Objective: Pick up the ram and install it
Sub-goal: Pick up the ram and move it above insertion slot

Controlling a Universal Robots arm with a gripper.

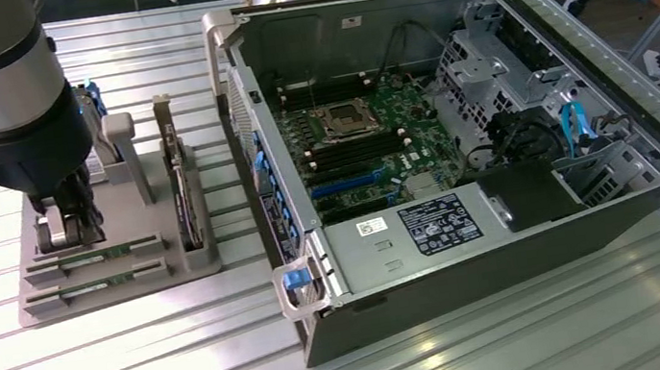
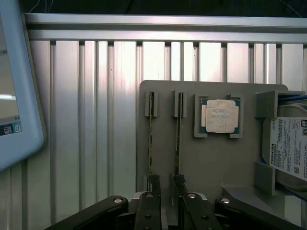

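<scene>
End effector (image 2: 166, 186) spread, ram (image 2: 178, 139) slotted in holder (image 2: 216, 163)

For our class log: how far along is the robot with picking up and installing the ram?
Done: nothing; both ram sticks stand in the grey holder. In hand: the open tool sits at their ends, holding nothing. Left: lifting one, fitting it into the computer.

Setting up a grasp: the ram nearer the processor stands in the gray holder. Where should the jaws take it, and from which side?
Probably take the ram mid-length by its upper edge, from straight above, jaws on its two flat faces: it stands on edge, thin, in the holder slot.
</scene>
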